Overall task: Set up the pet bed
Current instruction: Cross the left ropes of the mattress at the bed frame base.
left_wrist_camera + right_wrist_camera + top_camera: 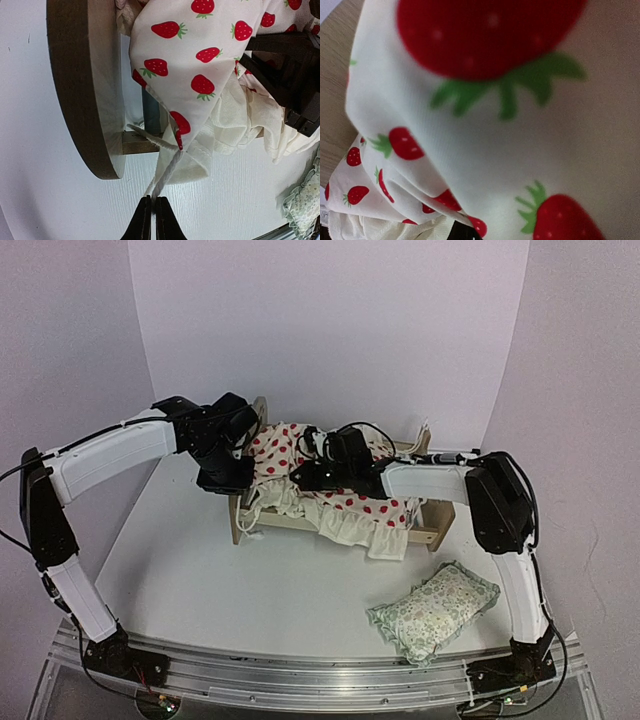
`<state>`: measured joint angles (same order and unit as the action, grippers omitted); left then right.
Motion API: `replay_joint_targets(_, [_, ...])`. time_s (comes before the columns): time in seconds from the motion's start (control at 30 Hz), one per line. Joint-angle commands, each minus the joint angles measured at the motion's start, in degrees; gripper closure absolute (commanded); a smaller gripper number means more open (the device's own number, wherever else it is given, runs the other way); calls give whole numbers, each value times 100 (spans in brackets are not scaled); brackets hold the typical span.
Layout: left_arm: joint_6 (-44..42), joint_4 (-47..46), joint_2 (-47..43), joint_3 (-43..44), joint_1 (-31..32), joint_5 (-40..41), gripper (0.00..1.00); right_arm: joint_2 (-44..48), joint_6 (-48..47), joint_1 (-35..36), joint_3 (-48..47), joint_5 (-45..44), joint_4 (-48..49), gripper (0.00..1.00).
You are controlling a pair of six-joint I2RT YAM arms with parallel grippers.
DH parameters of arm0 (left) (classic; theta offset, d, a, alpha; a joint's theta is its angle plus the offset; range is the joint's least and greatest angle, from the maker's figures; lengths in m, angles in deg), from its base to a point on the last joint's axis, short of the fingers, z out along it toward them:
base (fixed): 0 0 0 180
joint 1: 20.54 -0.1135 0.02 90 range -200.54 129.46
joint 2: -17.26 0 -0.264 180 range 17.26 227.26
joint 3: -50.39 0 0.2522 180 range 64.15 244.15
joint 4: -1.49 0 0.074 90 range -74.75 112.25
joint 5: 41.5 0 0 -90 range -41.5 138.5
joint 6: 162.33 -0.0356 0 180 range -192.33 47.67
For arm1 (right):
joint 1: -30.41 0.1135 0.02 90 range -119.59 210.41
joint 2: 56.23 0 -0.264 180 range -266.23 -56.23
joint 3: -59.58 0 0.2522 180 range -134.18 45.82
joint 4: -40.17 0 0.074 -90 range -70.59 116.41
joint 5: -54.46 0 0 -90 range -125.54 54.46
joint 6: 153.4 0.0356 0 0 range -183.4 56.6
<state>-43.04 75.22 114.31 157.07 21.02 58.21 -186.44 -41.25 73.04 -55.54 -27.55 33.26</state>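
Note:
The pet bed (290, 523) stands mid-table, a light-wood frame with an arched headboard (70, 75). A cream cushion with red strawberries (275, 450) lies rumpled over it, its frill hanging over the front rail. My left gripper (151, 200) sits at the headboard's front corner (240, 490), shut on the cushion's white tie cord (167, 172). My right gripper (305, 477) rests on the middle of the cushion. In the right wrist view the cushion's fabric (520, 140) fills the frame, its folds gathering at one dark fingertip (462, 233); the jaws are empty, just starting to open over the cushion.
A small green floral frilled pillow (435, 610) lies on the white table at the front right, seen also at the edge of the left wrist view (302, 205). The right arm's black housing (290, 70) is close beside the left gripper. White walls enclose the table.

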Motion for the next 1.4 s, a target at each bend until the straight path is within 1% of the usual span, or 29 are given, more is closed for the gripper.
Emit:
replay_joint_targets(0.0, [-142,-330,-390,-219,-25,286,94,-373,-357,116,-369,-413,125,92])
replay_joint_targets(0.07, [-149,-446,-466,-378,-26,295,92,-380,-411,151,-408,-406,71,76])
replay_joint_targets(0.1, [-146,-546,-504,-470,-25,295,91,-347,-435,172,-418,-397,4,64])
replay_joint_targets(0.2, [-152,-1031,-623,-848,-24,141,91,-94,-539,251,-322,-421,-178,42])
replay_joint_targets(0.37, [-216,-1806,-910,-1415,-25,244,92,693,-898,490,114,-768,-624,32])
replay_joint_targets(0.43, [-297,-1901,-929,-1496,-33,247,92,1143,-1023,573,427,-977,-665,27])
replay_joint_targets(0.57, [-437,-1935,-891,-1544,-37,213,92,2100,-1110,681,1351,-1158,-598,16])
replay_joint_targets(0.63, [-486,-1951,-892,-1569,-47,244,92,2400,-1153,768,1655,-1197,-597,13])
replay_joint_targets(0.73, [-529,-1971,-907,-1601,-51,259,93,2704,-1165,957,2060,-1185,-620,11])
replay_joint_targets(0.8, [-540,-1918,-924,-1585,-51,254,92,2885,-1111,1101,2509,-1165,-513,15])
replay_joint_targets(0.87, [-553,-1861,-977,-1581,-51,287,92,2916,-977,1291,2980,-1097,-166,18])
replay_joint_targets(0.97, [-525,-1688,-1084,-1548,-52,489,90,2599,-845,1490,3342,-912,332,25])
replay_joint_targets(1.0, [-519,-1665,-1137,-1575,-50,509,87,2413,-772,1526,3363,-904,472,28])
replay_joint_targets(1.03, [-509,-1686,-1209,-1636,-48,510,83,2247,-654,1558,3365,-898,601,30])
replay_joint_targets(1.13, [-467,-1851,-1486,-1931,-51,439,59,1753,-393,1610,3390,-957,1252,32])
replay_joint_targets(1.17, [-440,-1886,-1562,-2023,-50,416,54,1576,-339,1616,3375,-995,1484,32])
replay_joint_targets(1.3, [-391,-1941,-1916,-2327,-46,410,40,805,-349,1655,3244,-1109,2495,33])
replay_joint_targets(1.37, [-398,-1940,-2156,-2466,-50,456,36,418,-369,1661,3188,-1166,3055,33])
